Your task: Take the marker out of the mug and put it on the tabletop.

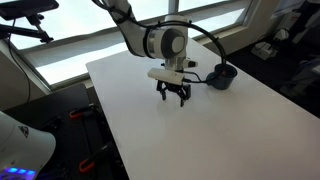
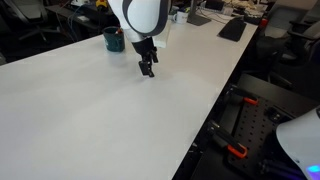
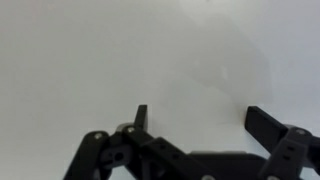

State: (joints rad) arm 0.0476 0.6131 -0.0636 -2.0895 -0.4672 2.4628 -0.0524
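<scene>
The dark mug (image 1: 224,76) stands on the white tabletop (image 1: 200,130) near its far edge; in an exterior view it looks teal-dark (image 2: 114,40). I cannot make out the marker in any view. My gripper (image 1: 173,97) hovers just above the tabletop a short way from the mug, fingers pointing down and spread; it also shows in an exterior view (image 2: 147,69). In the wrist view the two fingers (image 3: 197,122) are wide apart with only bare white tabletop (image 3: 180,50) between them. The gripper is open and empty.
A black cable runs from the arm toward the mug (image 1: 205,78). Dark floor and office gear surround the table. A keyboard (image 2: 233,28) lies on the far desk. Red-and-black clamps (image 2: 235,150) sit beside the table edge.
</scene>
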